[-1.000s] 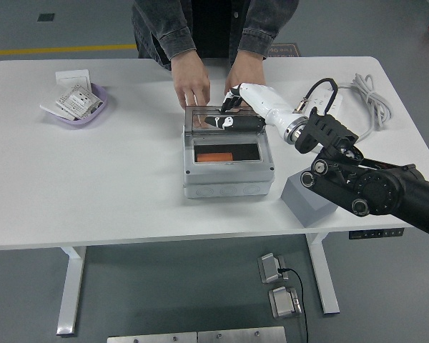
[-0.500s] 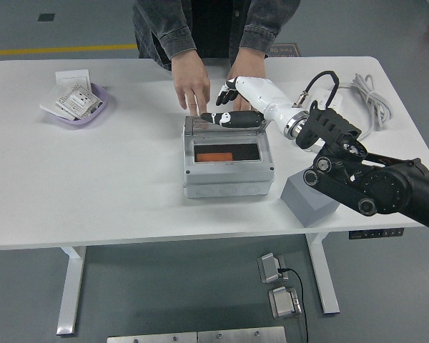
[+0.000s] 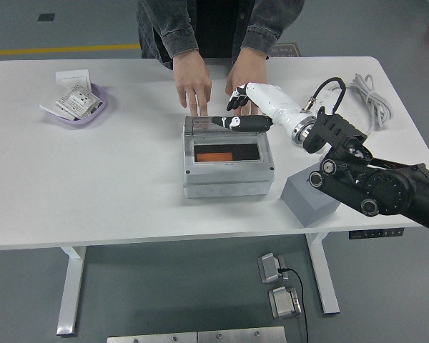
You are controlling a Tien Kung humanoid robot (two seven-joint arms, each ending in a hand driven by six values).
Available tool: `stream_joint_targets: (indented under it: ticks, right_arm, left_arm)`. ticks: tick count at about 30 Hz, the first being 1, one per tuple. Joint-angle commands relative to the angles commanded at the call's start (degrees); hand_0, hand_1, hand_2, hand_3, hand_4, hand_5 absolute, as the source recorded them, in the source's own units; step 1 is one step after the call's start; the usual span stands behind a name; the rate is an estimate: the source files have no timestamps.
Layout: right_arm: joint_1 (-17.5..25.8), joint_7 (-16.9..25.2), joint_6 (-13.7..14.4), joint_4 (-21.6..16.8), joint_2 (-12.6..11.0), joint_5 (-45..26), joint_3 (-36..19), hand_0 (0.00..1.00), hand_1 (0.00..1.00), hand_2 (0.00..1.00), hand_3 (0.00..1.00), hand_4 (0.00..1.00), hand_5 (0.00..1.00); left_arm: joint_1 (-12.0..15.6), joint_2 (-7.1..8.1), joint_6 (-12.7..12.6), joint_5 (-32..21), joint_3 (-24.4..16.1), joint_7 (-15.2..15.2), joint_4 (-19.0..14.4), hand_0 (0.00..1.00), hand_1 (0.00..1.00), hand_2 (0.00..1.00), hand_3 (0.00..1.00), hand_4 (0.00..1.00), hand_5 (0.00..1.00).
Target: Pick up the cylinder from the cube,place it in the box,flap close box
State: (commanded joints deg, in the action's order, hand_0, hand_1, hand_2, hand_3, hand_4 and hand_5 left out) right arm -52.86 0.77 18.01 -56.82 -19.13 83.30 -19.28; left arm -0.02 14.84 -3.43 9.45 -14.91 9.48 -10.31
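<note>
The grey box [image 3: 227, 171] stands mid-table. The orange cylinder [image 3: 214, 156] lies inside it and shows through the top window. The clear flap [image 3: 225, 139] seems to stand raised at the back of the box. My right hand [image 3: 237, 121] reaches in from the right, fingers stretched out and holding nothing, resting over the box's back edge. The grey cube [image 3: 311, 196] sits right of the box under my right forearm, with nothing on it. A person's two hands [image 3: 193, 89] rest flat on the table just behind the box. My left arm is out of view.
A purple bowl [image 3: 79, 107] with packets and a white card [image 3: 71, 75] sit at the far left. A white cable [image 3: 365, 96] lies at the far right. The person stands at the table's far edge.
The clear flap stood raised a second ago and still stands raised. My right hand has slid slightly to the right over the box's rear edge.
</note>
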Motion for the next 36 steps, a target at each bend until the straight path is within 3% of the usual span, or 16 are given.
stream_joint_targets:
  ticks: [1, 9, 26, 36]
  right_arm:
    - [0.1, 0.2, 0.0, 0.4, 0.0, -0.2, 0.0, 0.704, 0.637, 0.618, 0.683, 0.945, 0.815]
    - [1.7, 0.2, 0.2, -0.1, -1.2, -0.2, -0.9, 0.7, 0.631, 0.613, 0.683, 0.944, 0.815]
    - [7.8, -2.0, 0.4, -11.5, -7.8, 4.5, -4.0, 0.696, 0.623, 0.617, 0.679, 0.935, 0.809]
    - [9.3, -2.4, 0.6, -13.6, -8.7, 4.8, -4.0, 0.694, 0.623, 0.617, 0.679, 0.932, 0.812]
  left_arm:
    - [0.0, -0.03, 0.0, 0.0, 0.0, 0.0, 0.0, 0.606, 0.648, 0.595, 0.598, 0.635, 0.17]
    - [0.0, -0.04, 0.1, 0.0, -0.2, -0.1, 0.0, 0.605, 0.645, 0.594, 0.596, 0.629, 0.169]
    - [0.1, 0.16, 0.1, 0.0, -0.6, -0.2, 0.0, 0.603, 0.64, 0.592, 0.594, 0.623, 0.137]
    - [0.2, 0.2, 0.1, -1.5, 0.7, -0.6, 0.0, 0.603, 0.64, 0.592, 0.594, 0.623, 0.137]
